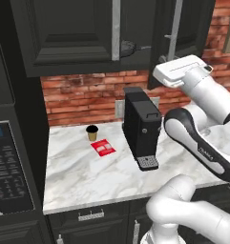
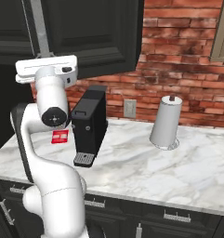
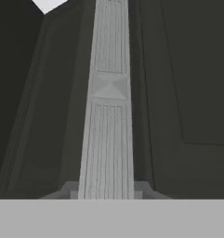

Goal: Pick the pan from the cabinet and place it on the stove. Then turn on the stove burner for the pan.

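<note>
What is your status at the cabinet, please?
Gripper shut on door handle. Cabinet door ajar, pan inside. Nothing blocking.

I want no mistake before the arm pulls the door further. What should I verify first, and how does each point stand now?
1. Pincer shut around the bar handle: ok.
2. Cabinet door swung ajar: ok.
3. Pan seen in the gap between the doors: ok.
4. Opening wide enough to reach the pan: not ok.
5. Door's lower edge passes clear above the coffee machine: cannot tell.
</note>
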